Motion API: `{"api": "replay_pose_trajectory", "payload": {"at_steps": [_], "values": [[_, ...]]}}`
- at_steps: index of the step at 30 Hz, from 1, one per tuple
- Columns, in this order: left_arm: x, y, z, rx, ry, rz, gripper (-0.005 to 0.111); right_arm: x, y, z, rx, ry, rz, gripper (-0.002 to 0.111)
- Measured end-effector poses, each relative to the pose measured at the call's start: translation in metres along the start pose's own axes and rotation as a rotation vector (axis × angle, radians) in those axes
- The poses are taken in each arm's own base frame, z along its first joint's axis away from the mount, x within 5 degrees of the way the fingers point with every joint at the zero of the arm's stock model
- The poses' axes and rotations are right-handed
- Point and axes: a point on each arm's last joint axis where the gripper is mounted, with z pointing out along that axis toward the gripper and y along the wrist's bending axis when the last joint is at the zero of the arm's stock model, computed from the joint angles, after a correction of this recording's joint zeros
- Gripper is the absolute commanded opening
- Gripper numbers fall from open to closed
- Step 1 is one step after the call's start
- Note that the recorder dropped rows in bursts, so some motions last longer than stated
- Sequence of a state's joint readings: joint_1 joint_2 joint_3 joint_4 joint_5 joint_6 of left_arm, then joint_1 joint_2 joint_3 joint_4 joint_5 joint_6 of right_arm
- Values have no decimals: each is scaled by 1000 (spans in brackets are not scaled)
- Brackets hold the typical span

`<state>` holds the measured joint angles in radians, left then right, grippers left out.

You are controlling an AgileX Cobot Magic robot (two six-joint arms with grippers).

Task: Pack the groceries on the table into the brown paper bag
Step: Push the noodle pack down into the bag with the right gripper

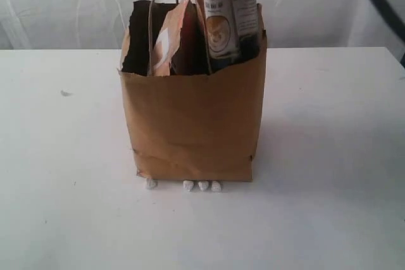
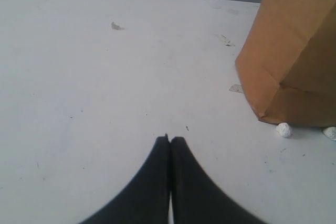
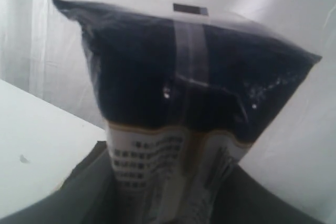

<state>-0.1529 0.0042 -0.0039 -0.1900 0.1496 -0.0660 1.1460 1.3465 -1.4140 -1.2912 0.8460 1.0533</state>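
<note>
**Packet upright in bag, right claw on it**

Long dark-blue packet [image 1: 226, 14]: glossy, with a pale printed stretch above and its dark end down inside the brown paper bag [image 1: 193, 124], on the bag's right in the exterior view. Its top is cut off by the frame. Right gripper [image 3: 170, 190] clamps its sides; fingers [image 3: 89, 187] show only as dark blurs. Brown pouch with orange strip [image 1: 169, 42] leans inside the bag, mostly hidden. Left gripper [image 2: 169, 140] is pinched closed and empty, over the table [image 2: 79, 77] near the bag's corner.
</note>
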Motion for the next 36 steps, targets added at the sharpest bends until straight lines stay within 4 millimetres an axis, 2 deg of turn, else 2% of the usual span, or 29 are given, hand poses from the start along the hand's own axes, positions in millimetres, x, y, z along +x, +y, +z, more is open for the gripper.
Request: {"api": "replay_pose_trajectory", "payload": {"at_steps": [10, 20, 25, 36], "values": [[0, 0, 0, 0, 0, 0, 0, 19, 13, 16, 57, 100, 11, 0], [0, 0, 0, 0, 0, 0, 0, 55, 28, 29, 112, 186, 117, 0], [0, 0, 0, 0, 0, 0, 0, 68, 28, 30, 143, 205, 166, 0], [0, 0, 0, 0, 0, 0, 0, 92, 22, 34, 206, 243, 161, 0]]}}
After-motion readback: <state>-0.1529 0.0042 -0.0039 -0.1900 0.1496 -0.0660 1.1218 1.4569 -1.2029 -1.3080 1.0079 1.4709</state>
